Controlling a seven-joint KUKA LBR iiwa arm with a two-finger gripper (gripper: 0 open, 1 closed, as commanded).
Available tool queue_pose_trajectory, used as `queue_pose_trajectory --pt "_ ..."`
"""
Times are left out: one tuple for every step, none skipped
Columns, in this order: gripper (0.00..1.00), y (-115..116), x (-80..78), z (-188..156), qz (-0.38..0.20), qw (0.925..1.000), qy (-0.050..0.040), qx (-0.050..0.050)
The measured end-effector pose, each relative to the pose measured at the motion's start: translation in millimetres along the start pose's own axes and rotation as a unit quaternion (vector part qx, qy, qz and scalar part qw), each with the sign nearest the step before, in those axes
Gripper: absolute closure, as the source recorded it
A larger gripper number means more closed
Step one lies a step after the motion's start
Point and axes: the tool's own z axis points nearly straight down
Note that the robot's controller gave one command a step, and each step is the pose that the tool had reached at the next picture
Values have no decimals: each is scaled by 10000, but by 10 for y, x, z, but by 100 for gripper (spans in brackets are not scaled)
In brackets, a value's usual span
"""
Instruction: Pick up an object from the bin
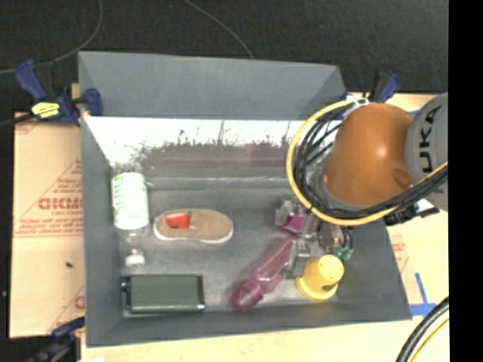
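The end effector point(308, 246) hangs low in the right part of the grey bin point(226, 138), under the arm's orange cover point(366, 153). It is at the far end of a long purple object point(260, 277), and a yellow rounded object point(321, 276) lies just beside it. Further left lie a beige shoe sole point(193, 226) with a red patch, a clear bottle point(130, 206) and a dark flat device point(163, 292).

Left side — bottle point(130, 200), tan slipper point(194, 227), dark device point(163, 292).

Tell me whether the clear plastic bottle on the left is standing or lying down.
Lying down: the clear plastic bottle shows its full length, green-striped label to cap, flat on the floor of the grey metal bin.
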Motion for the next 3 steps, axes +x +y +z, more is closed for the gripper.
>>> queue_pose_trajectory --pt "0 30 48 472 -337 9994 19 7" --pt "100 -14 -84 1092 8 10000 -5 -4" --pt "100 -14 -86 1091 8 10000 -7 -4"
